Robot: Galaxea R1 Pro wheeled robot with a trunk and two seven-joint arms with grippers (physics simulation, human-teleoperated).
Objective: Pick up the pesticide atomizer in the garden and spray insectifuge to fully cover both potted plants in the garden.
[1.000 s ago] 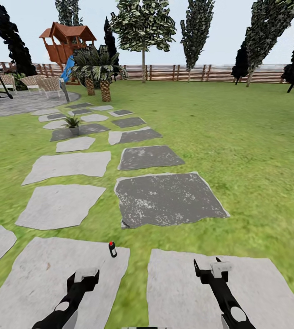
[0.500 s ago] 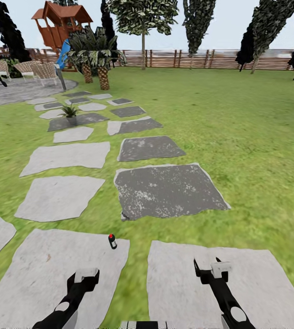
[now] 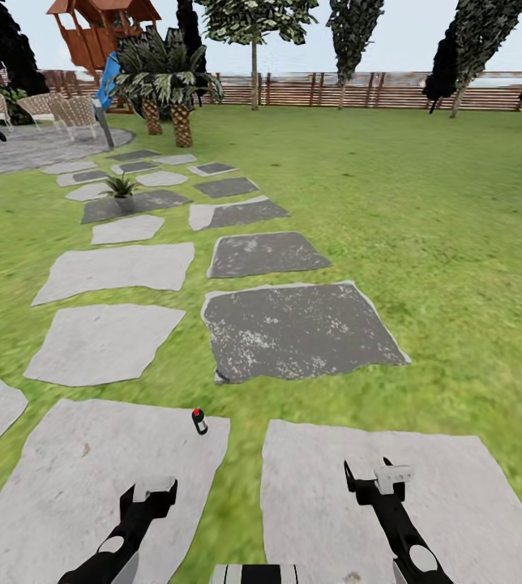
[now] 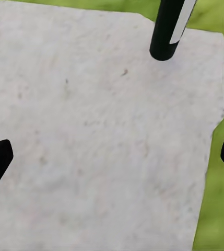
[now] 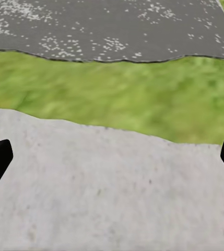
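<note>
I'm in the green lawn garden (image 3: 423,211), approaching for the pickup; both black grippers, left (image 3: 154,491) and right (image 3: 372,483), have jaws spread, empty. The small red-capped dark atomizer bottle (image 3: 199,421) stands at eleven o'clock on the pale grey paving slab (image 3: 83,487); next, my left reaches forward

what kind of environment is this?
Most likely a simulated backyard garden: green lawn crossed by grey stepping stones, a brown slatted fence with trees along the far edge, plus a wooden playhouse beside a paved patio.
</note>
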